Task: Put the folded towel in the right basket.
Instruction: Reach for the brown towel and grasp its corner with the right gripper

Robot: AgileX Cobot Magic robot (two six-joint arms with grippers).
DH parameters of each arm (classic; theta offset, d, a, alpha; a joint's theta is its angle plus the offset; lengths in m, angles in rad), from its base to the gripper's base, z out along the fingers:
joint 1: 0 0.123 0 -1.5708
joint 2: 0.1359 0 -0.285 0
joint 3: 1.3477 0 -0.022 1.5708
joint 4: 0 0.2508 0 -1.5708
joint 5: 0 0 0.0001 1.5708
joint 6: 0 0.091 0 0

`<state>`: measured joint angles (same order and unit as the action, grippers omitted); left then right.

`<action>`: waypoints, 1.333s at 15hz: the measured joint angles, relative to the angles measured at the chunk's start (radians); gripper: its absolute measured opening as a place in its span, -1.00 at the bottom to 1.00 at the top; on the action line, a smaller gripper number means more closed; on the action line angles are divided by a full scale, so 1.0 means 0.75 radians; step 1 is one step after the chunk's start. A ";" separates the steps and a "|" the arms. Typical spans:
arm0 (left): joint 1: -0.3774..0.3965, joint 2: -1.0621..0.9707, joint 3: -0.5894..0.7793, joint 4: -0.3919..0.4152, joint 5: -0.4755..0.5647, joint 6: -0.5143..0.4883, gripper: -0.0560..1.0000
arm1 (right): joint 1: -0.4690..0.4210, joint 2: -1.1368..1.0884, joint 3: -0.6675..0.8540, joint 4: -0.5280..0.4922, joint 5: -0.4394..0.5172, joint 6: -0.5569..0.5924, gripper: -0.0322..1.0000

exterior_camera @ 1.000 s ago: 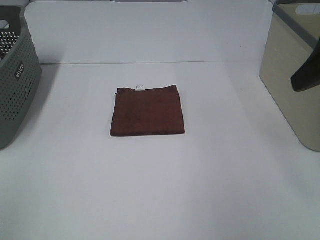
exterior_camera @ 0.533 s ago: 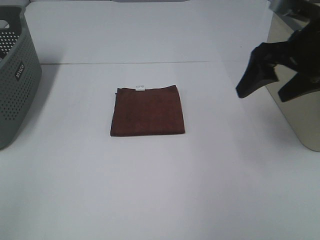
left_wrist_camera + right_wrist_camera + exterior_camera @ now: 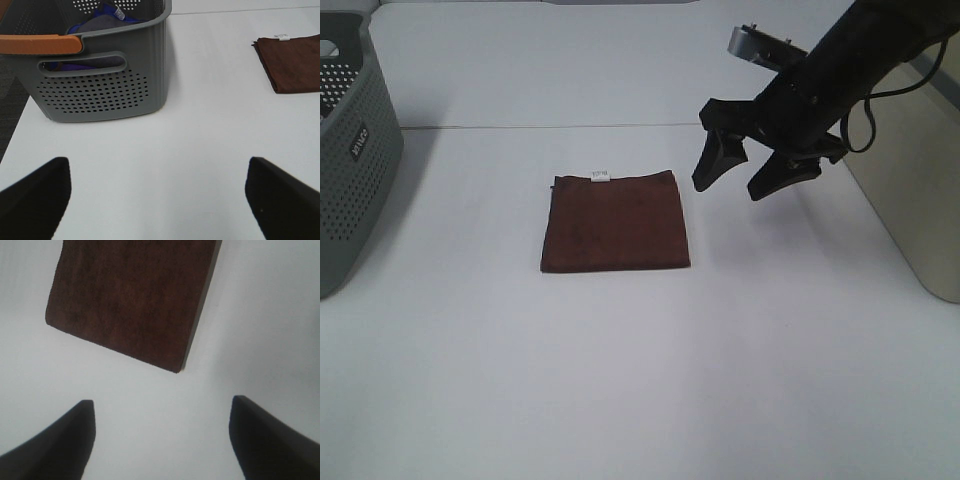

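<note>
A folded dark brown towel (image 3: 615, 221) with a small white tag lies flat on the white table, near the middle. It also shows in the left wrist view (image 3: 292, 61) and the right wrist view (image 3: 132, 295). My right gripper (image 3: 740, 177) is open and empty, hovering above the table just right of the towel. The beige right basket (image 3: 910, 190) stands at the table's right edge, behind the right arm. My left gripper (image 3: 160, 195) is open and empty, high over the table in front of the grey left basket (image 3: 100, 75); it does not show in the high view.
The grey perforated basket (image 3: 350, 150) stands at the left edge and holds blue and grey cloth (image 3: 102, 17). A seam runs across the white table (image 3: 640, 370) behind the towel.
My right arm has swung in from the right basket toward the towel, moving left across the table with its jaws open. The towel has not moved.
</note>
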<state>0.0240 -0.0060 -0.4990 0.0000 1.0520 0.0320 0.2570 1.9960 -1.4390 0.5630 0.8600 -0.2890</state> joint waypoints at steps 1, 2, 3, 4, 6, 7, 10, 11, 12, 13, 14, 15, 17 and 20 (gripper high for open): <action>0.000 0.000 0.000 0.000 0.000 0.000 0.77 | 0.000 0.059 -0.049 0.001 0.016 0.000 0.46; 0.000 0.000 0.000 0.000 0.000 0.000 0.77 | 0.000 0.108 -0.096 0.008 0.023 0.000 0.46; 0.000 0.000 0.000 0.000 0.000 0.000 0.77 | 0.000 0.163 -0.147 0.025 0.037 -0.001 0.46; 0.000 0.000 0.000 0.000 0.000 0.000 0.77 | 0.000 0.213 -0.196 0.032 0.059 -0.003 0.46; 0.000 0.000 0.000 0.000 0.000 0.000 0.77 | 0.000 0.312 -0.287 0.068 0.093 -0.004 0.54; 0.000 0.000 0.000 0.000 0.000 0.000 0.77 | 0.000 0.352 -0.319 0.089 0.107 -0.005 0.59; 0.000 0.000 0.000 0.000 0.000 0.000 0.77 | 0.000 0.447 -0.389 0.133 0.104 -0.057 0.64; 0.000 0.000 0.000 0.000 0.000 0.000 0.77 | 0.000 0.472 -0.405 0.149 0.096 -0.071 0.64; 0.000 0.000 0.000 0.000 0.000 0.000 0.77 | 0.000 0.491 -0.416 0.168 0.080 -0.083 0.64; 0.000 0.000 0.000 0.000 0.000 0.000 0.77 | 0.000 0.511 -0.421 0.191 0.065 -0.104 0.64; 0.000 0.000 0.000 0.000 0.000 0.000 0.77 | 0.000 0.528 -0.421 0.220 0.056 -0.116 0.64; 0.000 0.000 0.000 0.000 0.000 0.000 0.77 | 0.000 0.537 -0.421 0.265 0.052 -0.137 0.64; 0.000 0.000 0.000 0.000 0.000 0.000 0.77 | 0.000 0.556 -0.428 0.325 0.039 -0.151 0.63; 0.000 0.000 0.000 0.000 0.000 0.000 0.77 | 0.005 0.565 -0.435 0.361 0.004 -0.168 0.57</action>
<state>0.0240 -0.0060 -0.4990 0.0000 1.0520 0.0320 0.2610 2.4200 -1.7650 0.8340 0.8630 -0.4150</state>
